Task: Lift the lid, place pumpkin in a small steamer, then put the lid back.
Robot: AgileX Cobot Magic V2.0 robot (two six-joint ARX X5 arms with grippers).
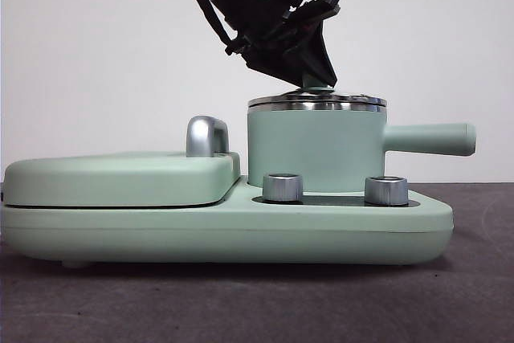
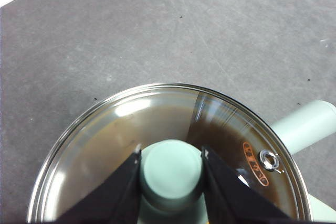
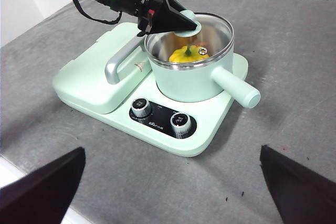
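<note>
The pumpkin [image 3: 185,54] already lies inside the small steamer [image 1: 316,150], showing through the glass in the right wrist view, and the lid [image 1: 317,102] sits level on the pot's steel rim, so the step in hand looks like the last one: putting the lid back. The left gripper [image 2: 170,174] has its two jaws closed against either side of the lid's mint-green knob [image 2: 171,170], one jaw on each flank with the knob filling the gap between them. Whether the lid is fully seated all round cannot be told for certain, though in the front view its rim appears flush with the pot. By that reading, the next move calls for the jaws to part enough to free the knob and for the arm to rise straight up, so as not to drag the lid sideways off the rim. The left arm comes down from above at a slant, leaning over from the side of the griddle cover [image 1: 120,176] towards the pot, its tip pointing down at the knob. The right gripper [image 3: 168,192] waits well apart over the grey surface [image 3: 294,51], jaws spread wide and holding nothing.
</note>
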